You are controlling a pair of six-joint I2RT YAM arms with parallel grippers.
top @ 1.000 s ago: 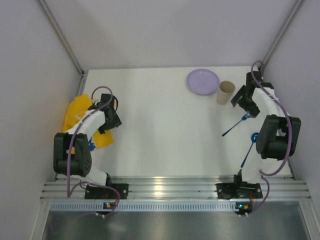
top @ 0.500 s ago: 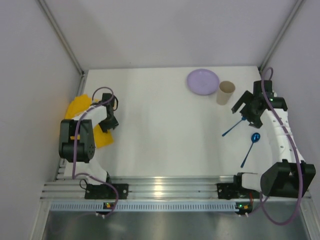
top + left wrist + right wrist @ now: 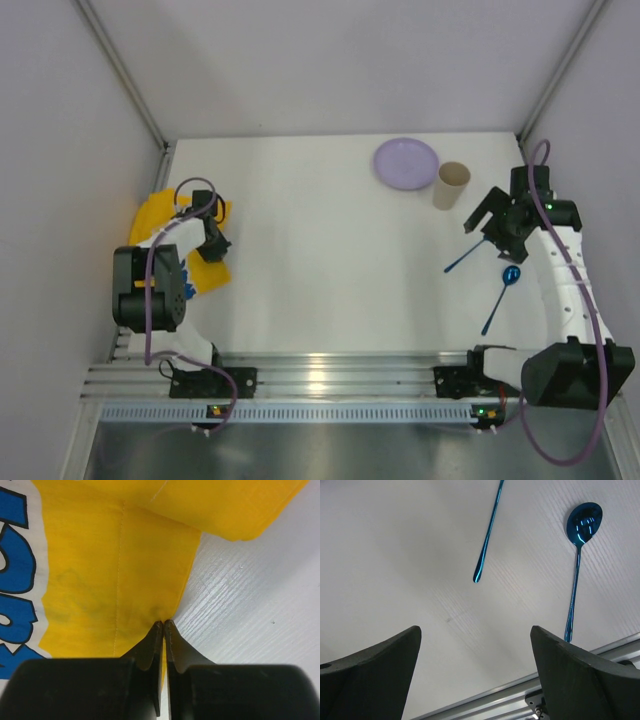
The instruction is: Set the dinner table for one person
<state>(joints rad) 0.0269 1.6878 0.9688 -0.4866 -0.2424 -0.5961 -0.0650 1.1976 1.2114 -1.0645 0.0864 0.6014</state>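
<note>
Left fingers (image 3: 154,647) clenched on yellow mat (image 3: 100,580), nudged slightly left since earlier, right fingers (image 3: 375,672) spread near blue spoon (image 3: 583,522).

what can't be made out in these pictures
- Head of the blue utensil: cut off by the top edge in the right wrist view; tiny and partly under the right fingers from above.
- Print on the yellow cloth mat: cut off by the left edge, left wrist view; too small from above.
</note>
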